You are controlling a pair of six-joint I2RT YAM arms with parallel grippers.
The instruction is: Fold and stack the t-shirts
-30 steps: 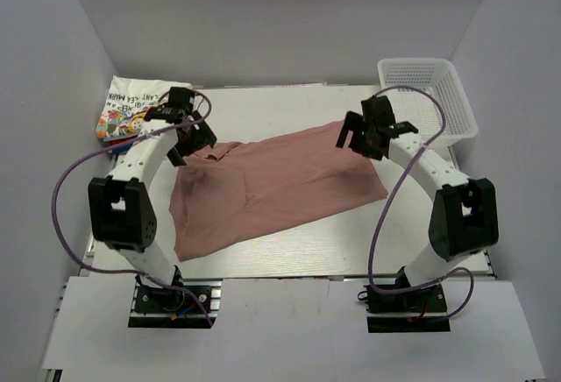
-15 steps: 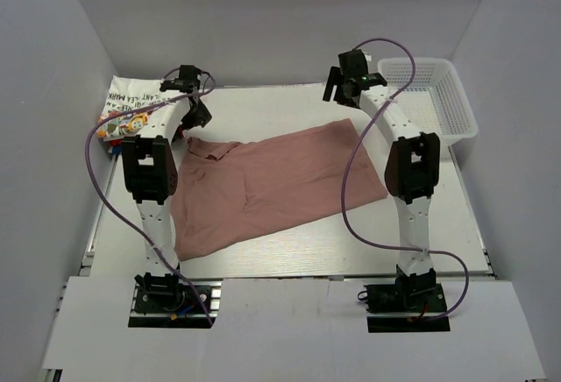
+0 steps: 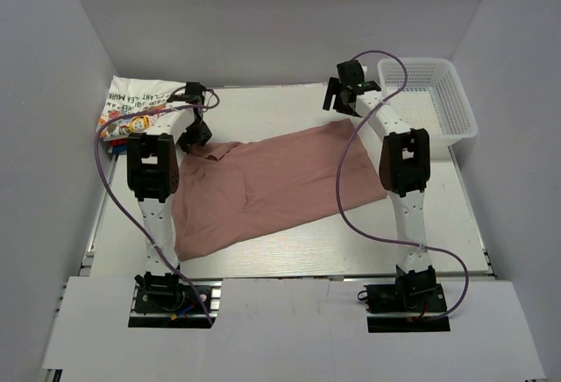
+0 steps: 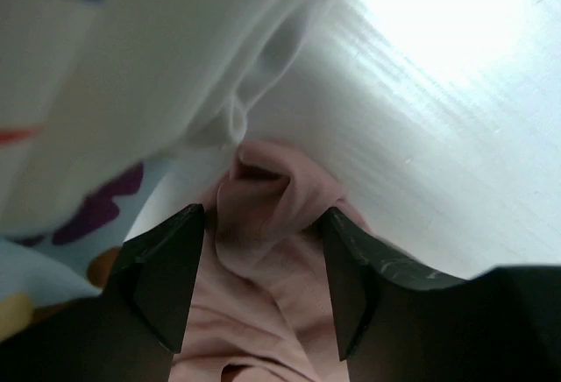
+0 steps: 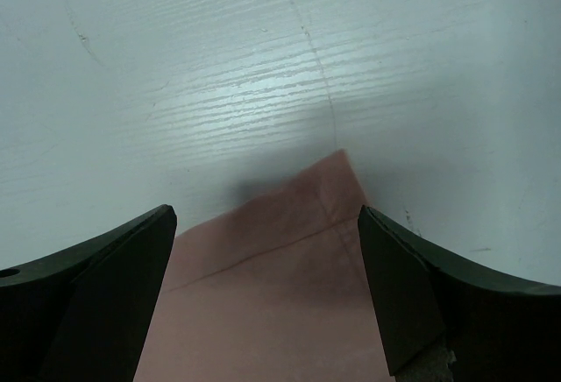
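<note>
A dusty-pink t-shirt (image 3: 272, 185) lies spread across the table, one of the t-shirts. My left gripper (image 3: 198, 133) is down at its far left corner. In the left wrist view the jaws stand apart on either side of a bunched fold of pink cloth (image 4: 263, 224); the left gripper (image 4: 259, 286) does not pinch it. My right gripper (image 3: 344, 98) hovers wide open over the shirt's far right corner (image 5: 329, 198), with nothing held. A folded stack of t-shirts (image 3: 131, 112), a white cartoon-printed one on top, sits at the far left, its white edge (image 4: 131, 58) just beyond my left fingers.
A white mesh basket (image 3: 429, 93) stands at the far right corner, close behind the right arm. Purple cables loop from both arms. White walls close in the table on three sides.
The right arm has stretched toward the far edge. The left gripper came down onto the shirt's far left corner and its jaws narrowed. The right gripper dropped slightly toward the far right corner.
</note>
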